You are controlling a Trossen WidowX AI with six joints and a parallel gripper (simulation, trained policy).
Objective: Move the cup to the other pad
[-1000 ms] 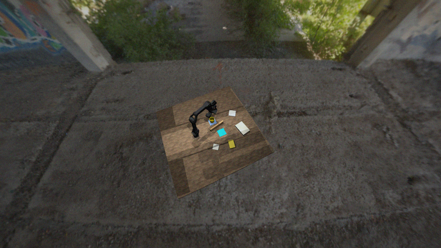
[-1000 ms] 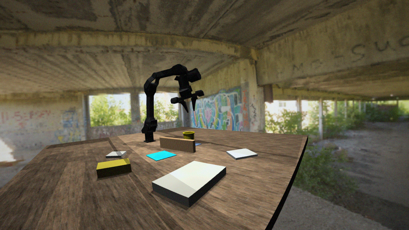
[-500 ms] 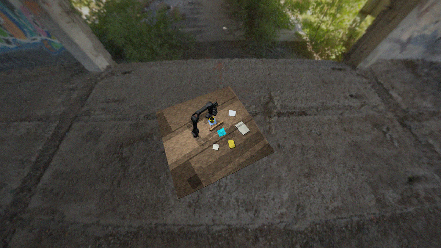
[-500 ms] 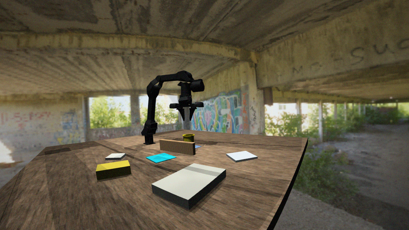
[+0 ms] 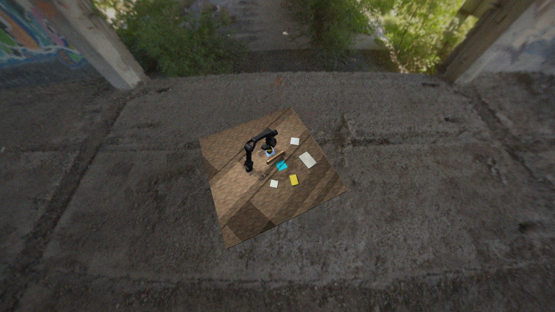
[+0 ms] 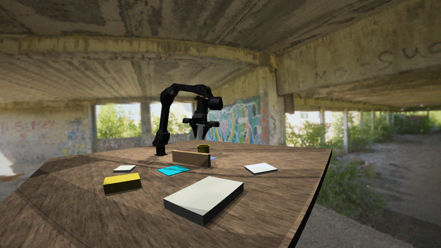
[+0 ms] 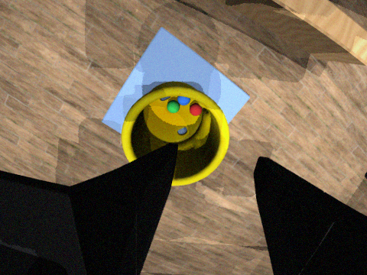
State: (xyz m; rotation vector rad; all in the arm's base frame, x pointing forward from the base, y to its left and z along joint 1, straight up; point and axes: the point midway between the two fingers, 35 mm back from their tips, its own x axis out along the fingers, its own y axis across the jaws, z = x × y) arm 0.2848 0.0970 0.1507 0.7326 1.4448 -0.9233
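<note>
Below open gripper (image 5: 269, 147) (image 6: 200, 138) (image 7: 216, 159): yellow cup (image 5: 269, 151) (image 6: 203, 149) (image 7: 222, 139), upright.

We saw the tool (image 5: 268, 147) (image 6: 199, 138) (image 7: 216, 159) come down nearer the cup (image 5: 269, 151) (image 6: 203, 149) (image 7: 224, 139), swinging from a slant to nearly upright as the arm (image 5: 259, 137) (image 6: 164, 115) bent lower. From above, we found it had begun to overlap our view of the cup. We also noticed that the shadows on the table (image 5: 310, 193) (image 6: 262, 209) had shifted.
</note>
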